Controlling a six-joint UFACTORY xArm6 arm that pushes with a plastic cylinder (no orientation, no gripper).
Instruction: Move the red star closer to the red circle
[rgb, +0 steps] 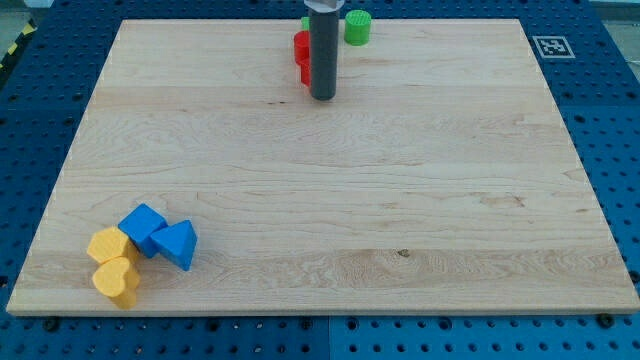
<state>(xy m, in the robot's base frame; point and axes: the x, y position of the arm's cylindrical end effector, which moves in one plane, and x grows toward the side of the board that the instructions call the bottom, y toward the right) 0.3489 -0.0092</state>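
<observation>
My tip (322, 97) rests at 12 o'clock on the table (320, 200), touching red blocks (301, 56) it half hides; star and circle seem already together. No hand exists; only a final nudge seems left.

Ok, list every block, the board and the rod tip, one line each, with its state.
red blocks: at the view's top, partly hidden by the rod, shapes unclear.
green block: upright at the top edge, right of the rod.
blue cube: bottom-left cluster.
blue triangle: beside the cube.
yellow blocks: two, close together, bottom left.
my tip: on the board, just below the red blocks.
</observation>
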